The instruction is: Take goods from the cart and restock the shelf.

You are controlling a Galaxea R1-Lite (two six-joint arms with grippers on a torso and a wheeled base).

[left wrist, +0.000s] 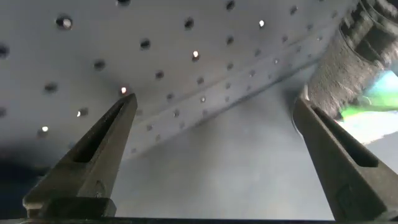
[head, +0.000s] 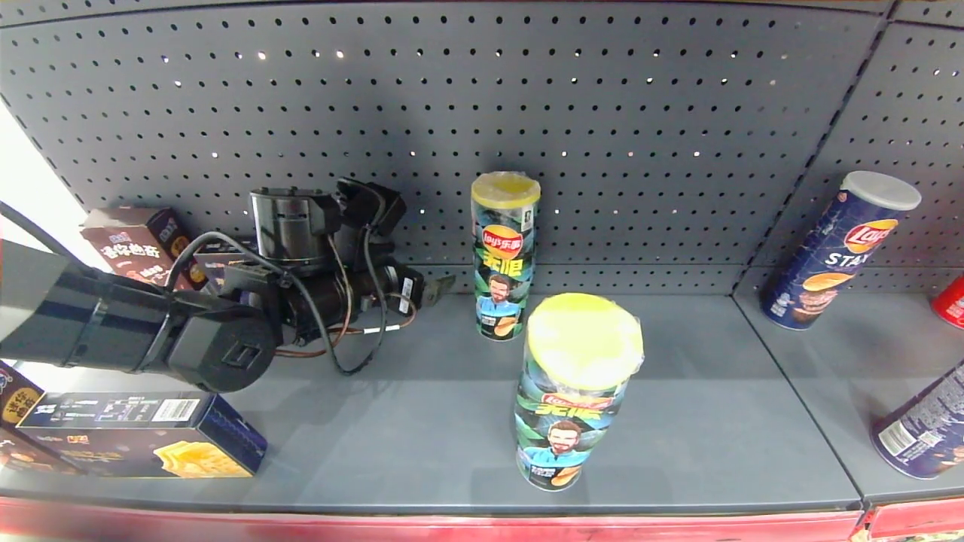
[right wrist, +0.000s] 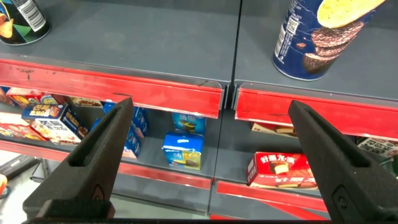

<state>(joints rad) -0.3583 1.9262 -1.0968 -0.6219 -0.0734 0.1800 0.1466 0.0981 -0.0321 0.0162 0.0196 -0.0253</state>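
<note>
Two green chip cans with yellow lids stand upright on the grey shelf point(head: 392, 421): one at the back point(head: 503, 256) by the pegboard, one nearer the front edge point(head: 574, 391). My left gripper point(head: 437, 287) is low over the shelf, just left of the back can and apart from it. In the left wrist view this gripper point(left wrist: 214, 106) is open with nothing between its fingers, facing the pegboard, and the can's edge point(left wrist: 373, 109) is off to one side. My right gripper point(right wrist: 211, 109) is open and empty, out in front of the shelf's red front lip point(right wrist: 155, 87).
A brown box point(head: 139, 245) and a dark blue box point(head: 143, 436) sit at the shelf's left. Blue chip cans point(head: 836, 252) point(head: 922, 429) occupy the right bay, one also in the right wrist view point(right wrist: 317, 37). Lower shelves hold boxed snacks point(right wrist: 183, 149).
</note>
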